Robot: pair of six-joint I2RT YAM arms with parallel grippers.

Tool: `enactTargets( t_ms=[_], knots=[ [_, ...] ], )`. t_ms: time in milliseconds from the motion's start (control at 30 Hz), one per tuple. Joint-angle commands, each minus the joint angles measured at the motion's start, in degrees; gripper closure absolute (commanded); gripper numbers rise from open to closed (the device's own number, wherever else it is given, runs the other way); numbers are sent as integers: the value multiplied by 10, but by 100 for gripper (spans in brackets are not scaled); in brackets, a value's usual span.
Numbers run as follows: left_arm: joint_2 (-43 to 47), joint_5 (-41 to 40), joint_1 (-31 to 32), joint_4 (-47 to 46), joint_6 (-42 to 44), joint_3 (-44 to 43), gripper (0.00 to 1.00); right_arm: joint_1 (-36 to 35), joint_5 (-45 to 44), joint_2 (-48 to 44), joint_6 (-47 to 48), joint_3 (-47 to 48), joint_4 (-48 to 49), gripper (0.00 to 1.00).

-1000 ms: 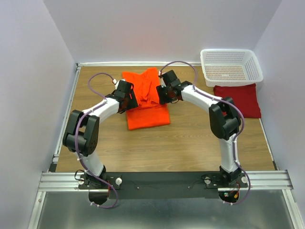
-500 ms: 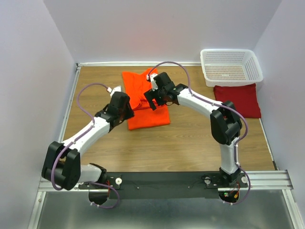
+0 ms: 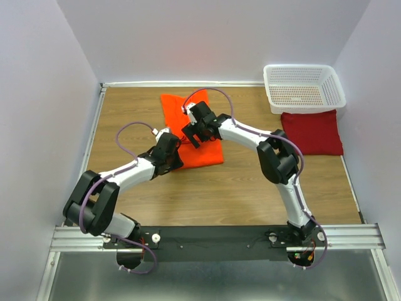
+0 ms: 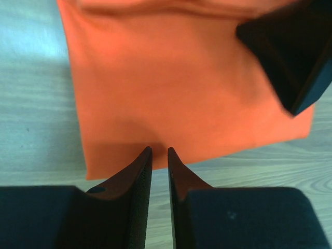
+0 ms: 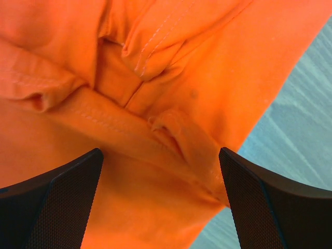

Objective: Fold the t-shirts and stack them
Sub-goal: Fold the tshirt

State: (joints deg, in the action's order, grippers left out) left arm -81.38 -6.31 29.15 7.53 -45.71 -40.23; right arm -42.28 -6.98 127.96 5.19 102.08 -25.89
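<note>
Found the maroon t-shirt (image 3: pixel 313 132) folded flat at the right of the worktop (image 3: pixel 238 188), just beside the basket (image 3: pixel 304 70); judged finished. Found the orange t-shirt (image 3: pixel 203 153) mid-worktop, well apart from it, part folded and bunched at its far half. Noted the right gripper (image 5: pixel 160 151) spread wide over those creases, gripping nothing. Noted the left gripper (image 4: pixel 158 151) nearly closed at the near hem; cannot tell whether clamped on cloth. Judged outstanding: final folds, then stacking.
</note>
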Motion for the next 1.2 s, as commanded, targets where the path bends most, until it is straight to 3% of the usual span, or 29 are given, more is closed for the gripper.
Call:
enactTargets(
  t_ms=[0,333,600,900,1167],
  knots=[
    [-11,10,6,-16,-10,26,74,-3,-68,34,22,41,4,0],
    [-18,15,14,-16,-9,53,75,4,-174,93,64,120,15,0],
    [22,10,16,-2,-17,59,74,59,-184,136,13,234,18,0],
    [55,-31,-3,44,10,-41,71,79,9,-47,-108,43,27,4],
    [-61,-8,-54,27,55,-120,71,79,66,-170,-149,-102,45,5]
  ],
)
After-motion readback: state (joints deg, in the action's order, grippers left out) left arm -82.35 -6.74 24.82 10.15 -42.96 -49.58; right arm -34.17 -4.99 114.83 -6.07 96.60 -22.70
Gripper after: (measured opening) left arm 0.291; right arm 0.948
